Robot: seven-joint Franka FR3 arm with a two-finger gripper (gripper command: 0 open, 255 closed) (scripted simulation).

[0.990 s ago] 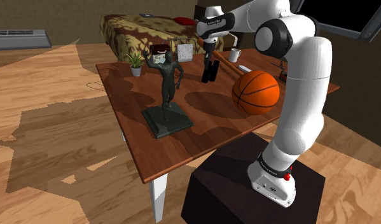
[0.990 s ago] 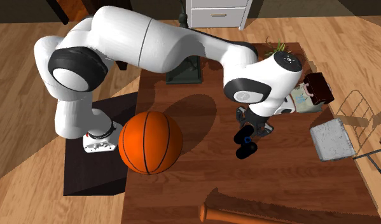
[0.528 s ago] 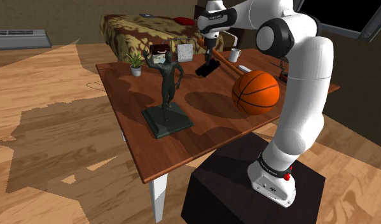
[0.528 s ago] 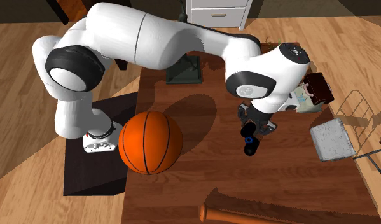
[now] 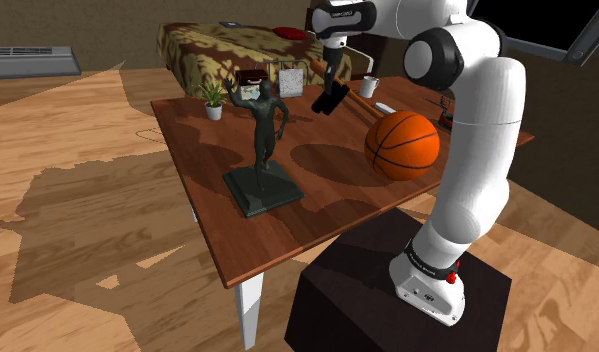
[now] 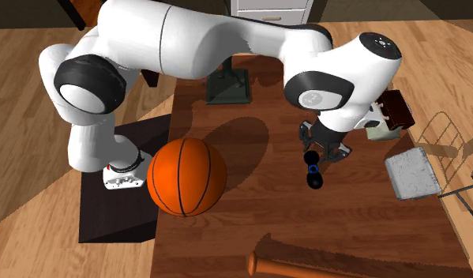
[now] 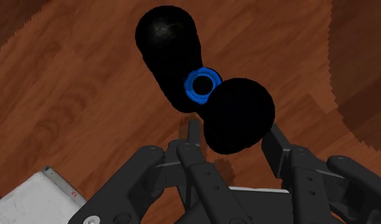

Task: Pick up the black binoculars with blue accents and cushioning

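Now, gripper [image 7: 233,133]: pointing straight down over the table [image 5: 249,232], toward its far side in the shoulder view.
grip: narrow, fingers [image 7: 276,143] clasping one barrel of the black binoculars [image 7: 202,84].
black binoculars: blue ring between two barrels; hanging from the gripper over bare tabletop, well apart from the bat [image 6: 305,264].
arm: rising from the stand [image 5: 372,295], arched across the table.
table: brown wood, white leg; dark statue [image 5: 262,150], orange basketball [image 5: 402,145], small potted plant [image 5: 214,98].
room: plank floor, patterned bed [image 5: 202,45] beyond the table.
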